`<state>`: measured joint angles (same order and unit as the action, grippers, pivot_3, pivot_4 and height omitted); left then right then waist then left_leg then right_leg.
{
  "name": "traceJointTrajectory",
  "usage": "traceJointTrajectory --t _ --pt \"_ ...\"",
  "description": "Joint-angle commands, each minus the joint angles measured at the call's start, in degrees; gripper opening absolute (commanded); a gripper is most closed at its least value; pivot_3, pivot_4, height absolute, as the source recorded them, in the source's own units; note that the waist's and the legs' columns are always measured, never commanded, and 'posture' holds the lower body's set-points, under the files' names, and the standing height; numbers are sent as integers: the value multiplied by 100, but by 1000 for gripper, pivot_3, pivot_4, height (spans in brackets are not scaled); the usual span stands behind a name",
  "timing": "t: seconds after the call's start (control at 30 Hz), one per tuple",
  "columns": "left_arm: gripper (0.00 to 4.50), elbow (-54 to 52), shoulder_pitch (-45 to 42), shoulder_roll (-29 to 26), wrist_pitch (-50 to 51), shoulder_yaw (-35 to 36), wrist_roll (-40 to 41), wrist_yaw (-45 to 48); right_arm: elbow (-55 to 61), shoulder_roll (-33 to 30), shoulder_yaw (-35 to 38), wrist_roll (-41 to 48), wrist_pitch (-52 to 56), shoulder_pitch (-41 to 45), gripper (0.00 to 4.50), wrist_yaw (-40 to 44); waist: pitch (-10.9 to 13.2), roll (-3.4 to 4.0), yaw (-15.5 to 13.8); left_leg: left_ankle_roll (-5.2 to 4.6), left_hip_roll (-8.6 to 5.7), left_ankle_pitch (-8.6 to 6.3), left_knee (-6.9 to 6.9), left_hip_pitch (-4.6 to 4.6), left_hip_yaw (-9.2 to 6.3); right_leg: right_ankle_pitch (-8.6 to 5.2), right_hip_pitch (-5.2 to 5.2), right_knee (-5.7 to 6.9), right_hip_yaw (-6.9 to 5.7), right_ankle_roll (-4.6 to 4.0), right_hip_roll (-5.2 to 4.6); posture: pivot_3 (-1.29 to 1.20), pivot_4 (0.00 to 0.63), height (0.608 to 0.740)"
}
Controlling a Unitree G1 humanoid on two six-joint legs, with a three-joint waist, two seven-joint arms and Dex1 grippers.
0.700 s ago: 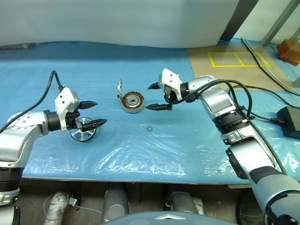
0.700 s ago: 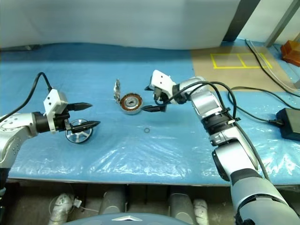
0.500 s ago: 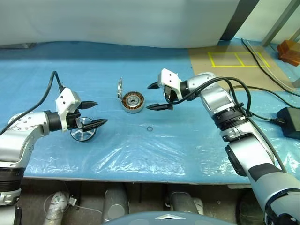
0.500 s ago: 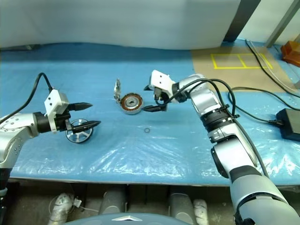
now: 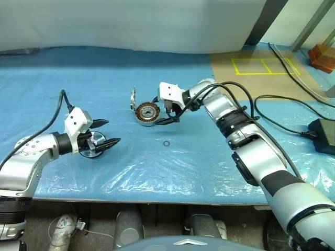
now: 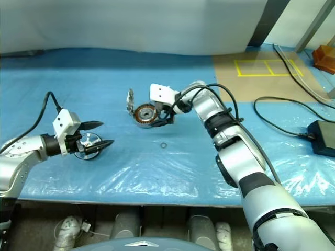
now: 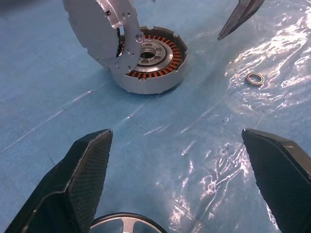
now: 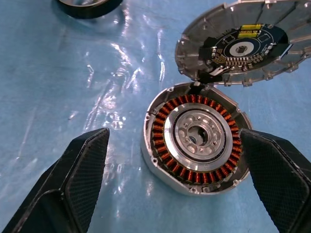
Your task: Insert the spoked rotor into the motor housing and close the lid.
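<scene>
The right end effector (image 5: 162,110) has moved leftward along the tabletop and now hangs just over the housing (image 5: 147,113), its open fingers straddling it, where before it stood off to the housing's right. The left end effector (image 5: 103,132) has drawn back slightly toward the near edge, fingers open above the rotor (image 5: 95,144).

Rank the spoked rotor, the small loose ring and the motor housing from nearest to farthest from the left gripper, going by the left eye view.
1. Spoked rotor: right at the left gripper, under its fingers.
2. Small loose ring: on the blue sheet, off to the gripper's right.
3. Motor housing: farther back on the sheet, by the right gripper. It is roughly as far as the ring, so hard to call.
</scene>
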<state>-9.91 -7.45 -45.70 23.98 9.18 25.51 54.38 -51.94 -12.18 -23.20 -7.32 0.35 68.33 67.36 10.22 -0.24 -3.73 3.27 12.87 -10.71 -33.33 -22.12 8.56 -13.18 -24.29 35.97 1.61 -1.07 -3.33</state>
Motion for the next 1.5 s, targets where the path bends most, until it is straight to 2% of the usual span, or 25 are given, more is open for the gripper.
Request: traceJointTrajectory --t 0.03,0.43,0.53,1.23,1.47,1.5 --pt "4483 -294 92 11 -73 196 23 -115 -609 254 148 -81 -44 434 4500 -248 0 0 1 0 0 0 0 1 0 -1 -1 1 0 -2 0 0 150 740" --pt "4483 -533 368 154 -65 214 16 -401 -1581 687 94 -573 -549 648 4500 -352 0 0 -4 0 6 0 -3 -6 0 -11 -11 23 -5 -18 0 0 150 740" --pt "4483 -577 428 175 -82 176 -7 -453 -1757 738 28 -781 -643 645 4500 -656 0 0 -3 0 6 -1 -10 -2 0 -17 -19 49 -4 -28 0 0 150 740" --pt "4483 -716 288 432 -4 -197 -147 -654 -2159 1005 -212 -1572 -1075 467 4500 -1110 0 1 2 0 10 -1 -34 -8 1 -22 -34 80 0 -35 0 0 150 740" --pt "4500 -814 258 519 -5 -162 -194 -842 -2205 1060 -275 -1758 -988 582 2303 -1379 -1 0 6 1 10 -1 -34 -8 2 -22 -34 80 1 -35 0 0 150 740" --pt "4500 -845 265 531 3 -164 -189 -867 -2212 1086 -235 -1733 -897 615 2303 -1435 -2 0 11 1 10 -1 -34 -6 2 -22 -33 80 2 -35 0 0 150 740"
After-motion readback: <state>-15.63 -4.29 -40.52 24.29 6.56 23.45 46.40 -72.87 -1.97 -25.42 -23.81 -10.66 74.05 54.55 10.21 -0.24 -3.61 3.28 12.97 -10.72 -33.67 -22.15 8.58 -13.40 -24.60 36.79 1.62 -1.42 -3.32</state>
